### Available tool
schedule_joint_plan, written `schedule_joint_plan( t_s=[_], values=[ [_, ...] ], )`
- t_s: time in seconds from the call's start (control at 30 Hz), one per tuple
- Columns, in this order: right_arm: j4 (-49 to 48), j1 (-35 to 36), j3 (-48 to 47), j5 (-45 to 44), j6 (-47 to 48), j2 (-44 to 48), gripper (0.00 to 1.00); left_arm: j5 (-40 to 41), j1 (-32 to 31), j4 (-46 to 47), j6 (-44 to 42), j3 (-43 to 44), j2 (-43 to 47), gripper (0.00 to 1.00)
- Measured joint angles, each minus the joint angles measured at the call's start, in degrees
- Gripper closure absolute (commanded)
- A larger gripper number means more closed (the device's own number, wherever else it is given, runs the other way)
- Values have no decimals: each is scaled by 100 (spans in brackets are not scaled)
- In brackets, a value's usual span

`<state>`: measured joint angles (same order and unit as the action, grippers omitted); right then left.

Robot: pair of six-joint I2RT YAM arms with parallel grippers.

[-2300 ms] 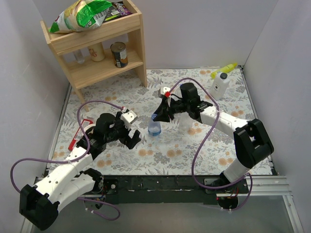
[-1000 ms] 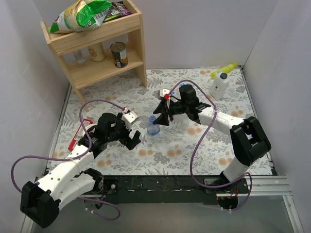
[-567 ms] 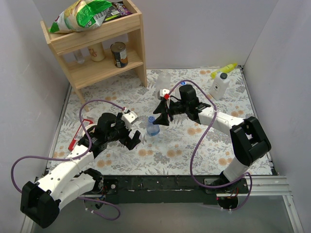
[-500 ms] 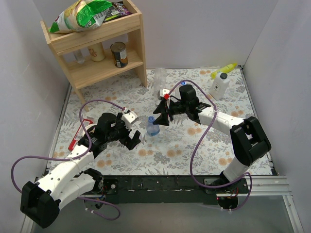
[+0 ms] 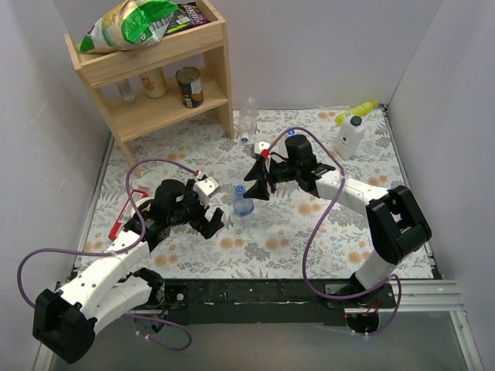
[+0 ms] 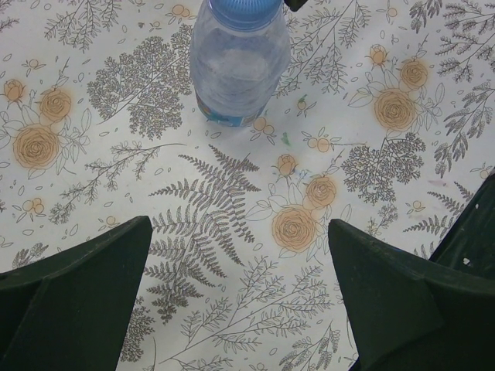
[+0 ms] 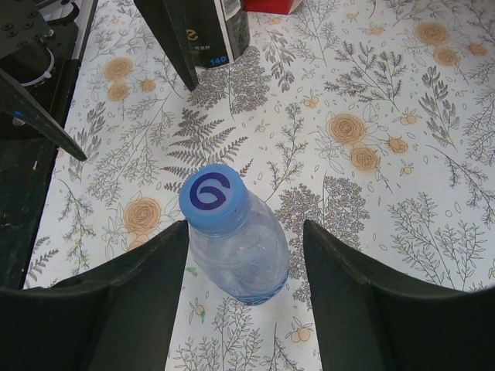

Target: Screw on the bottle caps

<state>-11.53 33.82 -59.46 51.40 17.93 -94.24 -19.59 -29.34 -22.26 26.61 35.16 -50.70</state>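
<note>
A clear bottle point(image 5: 245, 205) stands mid-mat with a blue cap point(image 5: 241, 190) on its neck. In the right wrist view the cap point(image 7: 214, 199) sits on the bottle point(image 7: 247, 259). My right gripper point(image 7: 244, 228) is open, one finger point(image 7: 124, 301) on each side of the bottle and not touching it; it also shows from above point(image 5: 258, 184). My left gripper point(image 6: 238, 232) is open and empty over bare mat, near side of the same bottle point(image 6: 236, 66); from above it point(image 5: 210, 221) is to the bottle's left. A second clear bottle point(image 5: 247, 116) is at the back by the shelf leg. A small blue cap point(image 5: 291, 133) lies behind my right arm.
A wooden shelf point(image 5: 155, 77) stands at the back left with a tin can point(image 5: 189, 85) and a snack bag point(image 5: 131, 23). A white bottle with black cap point(image 5: 352, 131) stands at the back right. A red tool point(image 5: 128, 209) lies at the left edge.
The right gripper, earlier covering the bottle's top, now leaves the blue cap showing. A second clear bottle came into view at the back and shifted left toward the shelf leg. The left arm barely moved.
</note>
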Motion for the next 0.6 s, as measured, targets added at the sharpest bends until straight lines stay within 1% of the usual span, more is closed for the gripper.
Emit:
schedule_joint_plan(
  t_s=[0.43,0.6],
  values=[
    [2,-2,0,-101,-11,0,15,-59,0,0,-22,0,0,2],
    [2,-2,0,-184,-9,0,13,-63,4,0,-24,0,0,2]
  ],
)
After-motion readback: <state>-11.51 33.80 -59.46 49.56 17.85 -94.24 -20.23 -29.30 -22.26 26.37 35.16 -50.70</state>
